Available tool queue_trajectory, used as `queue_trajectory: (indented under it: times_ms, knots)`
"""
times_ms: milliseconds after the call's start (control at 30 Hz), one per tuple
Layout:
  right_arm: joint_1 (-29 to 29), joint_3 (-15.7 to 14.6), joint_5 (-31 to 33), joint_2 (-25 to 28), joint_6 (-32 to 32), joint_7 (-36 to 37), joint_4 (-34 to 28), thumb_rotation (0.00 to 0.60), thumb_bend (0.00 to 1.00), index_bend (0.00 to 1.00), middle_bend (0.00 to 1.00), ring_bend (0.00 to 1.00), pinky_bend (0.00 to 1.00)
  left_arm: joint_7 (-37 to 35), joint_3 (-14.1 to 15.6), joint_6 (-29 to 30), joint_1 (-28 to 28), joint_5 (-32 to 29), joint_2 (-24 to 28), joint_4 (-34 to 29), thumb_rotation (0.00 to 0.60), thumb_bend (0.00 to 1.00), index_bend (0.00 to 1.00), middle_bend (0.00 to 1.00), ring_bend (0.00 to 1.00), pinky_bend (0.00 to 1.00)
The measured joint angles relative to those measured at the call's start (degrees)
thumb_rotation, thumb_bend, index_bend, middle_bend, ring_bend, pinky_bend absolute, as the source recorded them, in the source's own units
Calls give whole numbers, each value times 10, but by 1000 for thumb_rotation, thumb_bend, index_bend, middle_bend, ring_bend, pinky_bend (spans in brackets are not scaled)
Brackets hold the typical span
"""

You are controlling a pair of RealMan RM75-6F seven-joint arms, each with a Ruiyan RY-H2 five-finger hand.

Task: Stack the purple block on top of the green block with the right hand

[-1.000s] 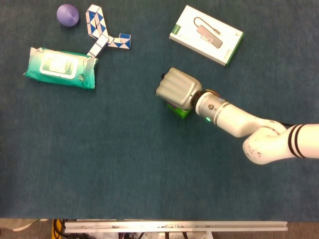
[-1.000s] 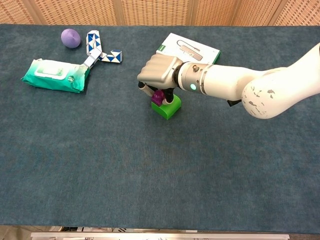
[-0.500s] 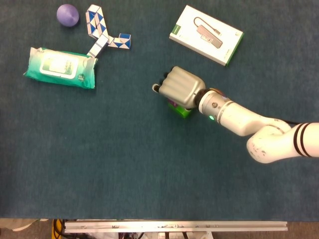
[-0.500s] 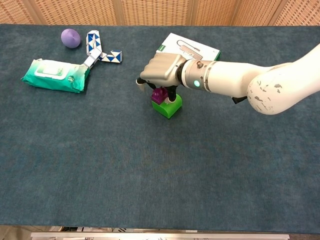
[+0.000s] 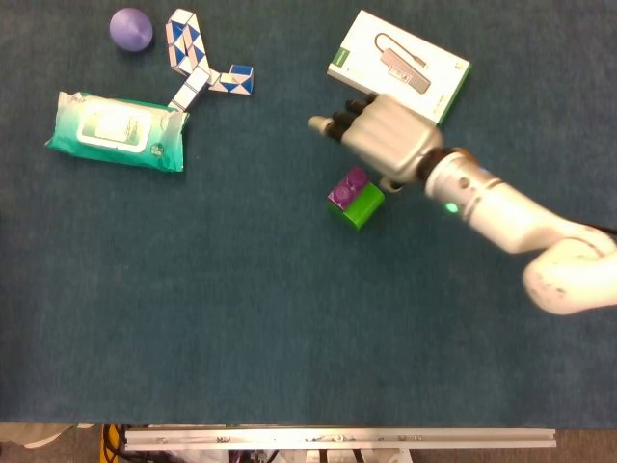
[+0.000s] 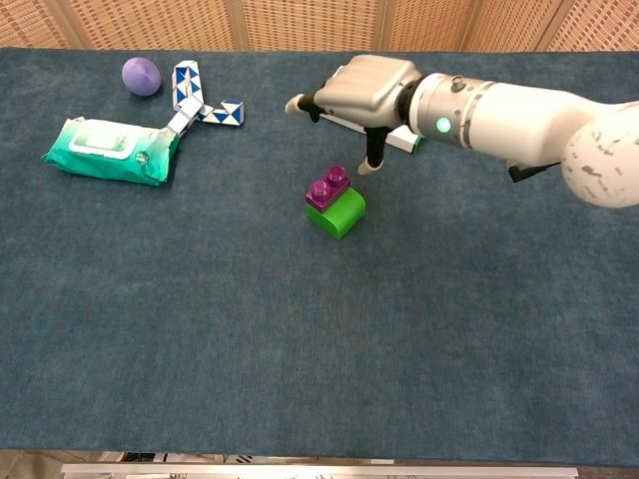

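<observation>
The small purple block [image 5: 345, 186] [image 6: 327, 187] sits on the upper left part of the green block [image 5: 362, 206] [image 6: 339, 213], near the middle of the blue cloth. My right hand [image 5: 384, 133] [image 6: 363, 92] hovers above and behind the two blocks, fingers spread and holding nothing, clear of them. Its thumb [image 6: 373, 155] hangs down just to the right of the purple block without touching it. The left hand is in neither view.
A white and green box [image 5: 400, 66] lies behind the hand, partly covered by it in the chest view. At far left lie a wipes pack [image 5: 119, 131], a blue and white twist puzzle [image 5: 198, 63] and a purple ball [image 5: 130, 29].
The right hand let go of the purple block, opened and rose back and to the right. The purple block stays on the green block.
</observation>
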Motion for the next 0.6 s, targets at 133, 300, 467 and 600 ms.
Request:
queue_trajectory:
  times_ms: [133, 300, 467, 600]
  knots:
    - [-29, -6, -10, 49, 28, 10, -27, 600, 110, 168, 304, 205, 324, -1, -4, -2, -3, -2, -1, 1, 600, 228, 294, 339, 304, 190]
    - [-74, -17, -16, 105, 70, 21, -57, 600, 149, 183, 314, 214, 324, 0, -9, -3, -7, -8, -3, 4, 600, 228, 294, 339, 304, 190]
    - [-132, -30, -18, 160, 130, 34, -95, 600, 193, 190, 319, 214, 324, 0, -15, -16, -16, -17, -7, 12, 600, 228, 294, 339, 304, 190]
    - [-187, -45, -28, 195, 183, 44, -120, 600, 204, 197, 324, 214, 324, -1, -21, -25, -26, -20, -11, 19, 600, 228, 294, 339, 304, 190]
